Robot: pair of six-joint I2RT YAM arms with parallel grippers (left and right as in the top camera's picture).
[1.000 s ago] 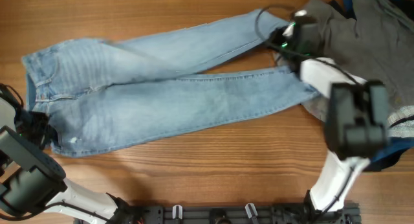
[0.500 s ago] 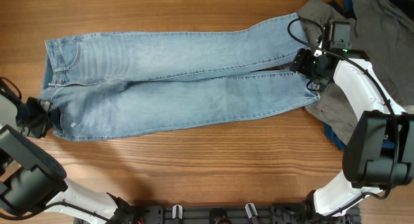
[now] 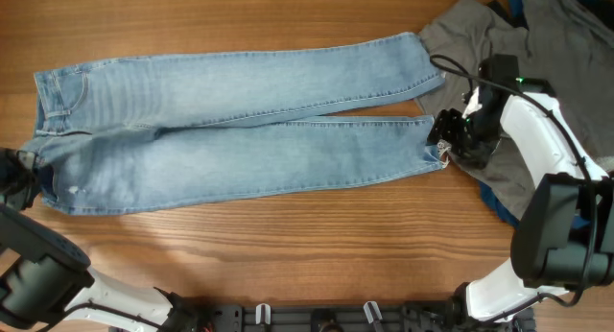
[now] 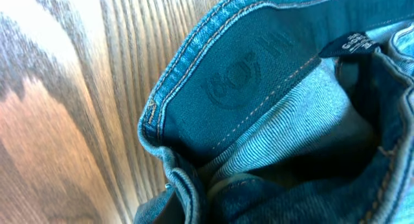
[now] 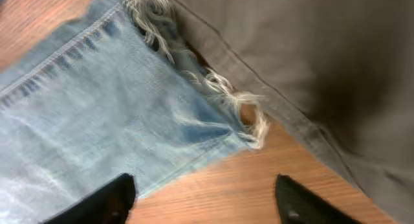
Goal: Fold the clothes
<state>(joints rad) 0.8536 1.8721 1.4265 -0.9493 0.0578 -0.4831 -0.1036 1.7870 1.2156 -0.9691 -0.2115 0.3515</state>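
The light-blue jeans lie flat across the table, waist at the left and both legs running right. My left gripper sits at the table's left edge, shut on the near corner of the waistband. In the left wrist view the waistband's inside fills the centre and right and bunches at the bottom, hiding the fingers. My right gripper stands open just off the near leg's frayed hem, with only bare wood and the hem's corner between its fingertips.
A large grey garment is heaped at the back right, touching the jeans' hems. A dark-blue garment peeks out beneath it, near the right arm. Bare wood runs along the front of the table.
My right gripper has let go of the leg hem, opened and moved toward the near leg's hem. The jeans have been pulled left and now lie straighter and flatter.
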